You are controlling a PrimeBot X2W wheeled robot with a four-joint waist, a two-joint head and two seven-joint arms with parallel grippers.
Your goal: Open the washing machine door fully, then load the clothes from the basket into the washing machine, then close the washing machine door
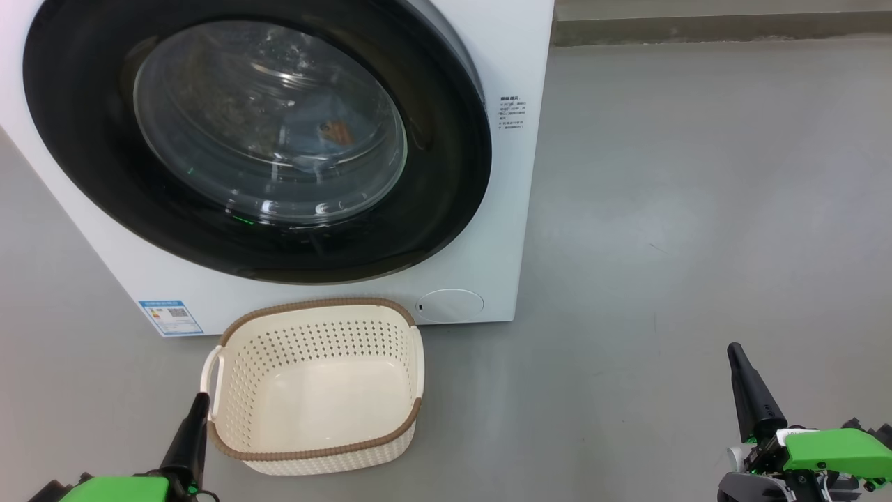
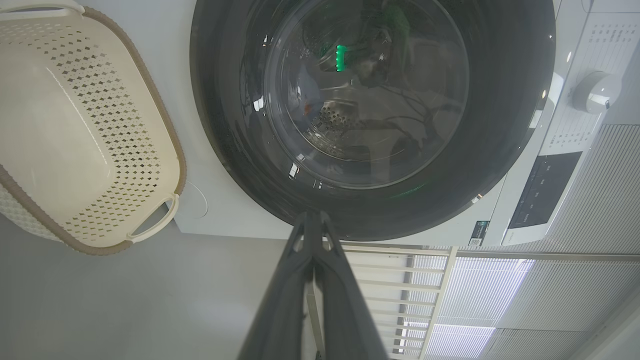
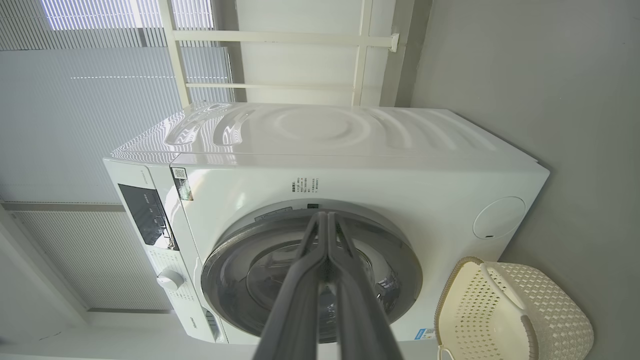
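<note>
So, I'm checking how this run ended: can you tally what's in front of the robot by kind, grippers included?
Washing machine: 1, its door closed
Basket: 1, empty
Grippers: 2, left gripper and right gripper, both shut
Total: 4

Washing machine door: glossy black ring, plastic-looking, reflective. Centre window: clear bulging glass, shiny, glare spots. Washing machine body: smooth white, light sheen; top panel glossy with rippled reflections. Drum behind the glass: perforated metal. Basket: cream plastic, perforated walls, smooth semi-gloss bottom. Rim: brown, woven-look texture. Floor: grey, smooth, matt.
</note>
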